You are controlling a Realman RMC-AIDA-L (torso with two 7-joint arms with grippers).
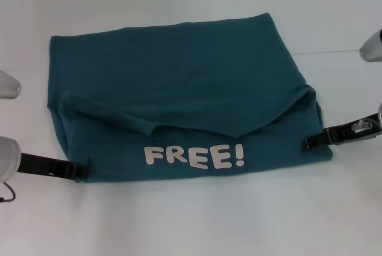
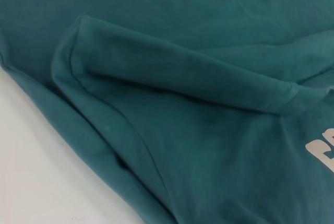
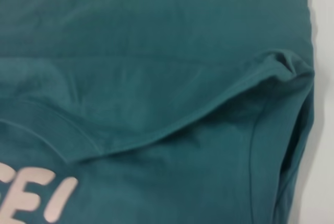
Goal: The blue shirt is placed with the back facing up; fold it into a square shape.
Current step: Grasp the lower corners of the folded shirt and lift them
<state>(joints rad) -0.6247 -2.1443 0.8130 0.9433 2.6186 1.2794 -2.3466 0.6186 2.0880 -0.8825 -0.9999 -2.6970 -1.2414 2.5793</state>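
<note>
The blue shirt (image 1: 179,83) lies on the white table (image 1: 191,226), folded into a wide block. An upper layer is folded toward me and ends in an uneven edge above the white "FREE!" print (image 1: 194,156) on the near strip. My left gripper (image 1: 80,171) sits at the shirt's near left corner, touching the cloth edge. At the near right edge is my right gripper (image 1: 309,142), against the fabric. In the left wrist view the shirt (image 2: 198,130) shows a rolled fold, and in the right wrist view the shirt (image 3: 156,51) shows the folded edge and part of the print.
Bare white table surrounds the shirt on all sides. Grey arm housings show at the left edge (image 1: 7,84) and the right edge (image 1: 372,46). A thin line (image 1: 334,52) runs across the table at the far right.
</note>
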